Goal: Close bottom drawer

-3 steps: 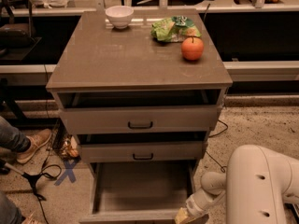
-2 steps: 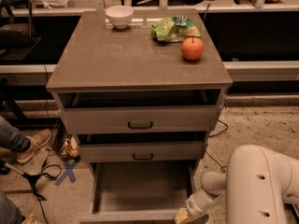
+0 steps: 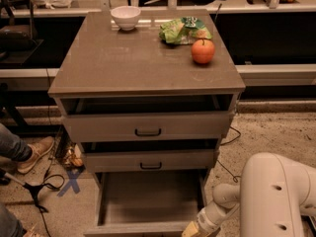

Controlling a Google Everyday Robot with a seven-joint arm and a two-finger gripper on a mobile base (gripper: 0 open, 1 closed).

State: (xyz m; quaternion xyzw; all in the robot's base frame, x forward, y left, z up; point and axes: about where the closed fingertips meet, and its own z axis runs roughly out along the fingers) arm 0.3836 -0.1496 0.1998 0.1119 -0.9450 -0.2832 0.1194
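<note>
The bottom drawer [image 3: 148, 196] of the grey-brown cabinet is pulled far out, showing its long plain empty tray; its front panel lies at the bottom edge of the view and its handle is out of view. My gripper [image 3: 193, 229] is at the bottom edge, right by the drawer's front right corner, at the end of my white arm [image 3: 276, 196]. Its fingertips are cut off by the edge of the view.
The top drawer [image 3: 148, 126] and middle drawer [image 3: 150, 160] stand partly open. On the cabinet top sit a white bowl [image 3: 126, 17], a green chip bag [image 3: 183, 30] and an apple [image 3: 203, 51]. A person's shoe [image 3: 33, 153] and cables lie at left.
</note>
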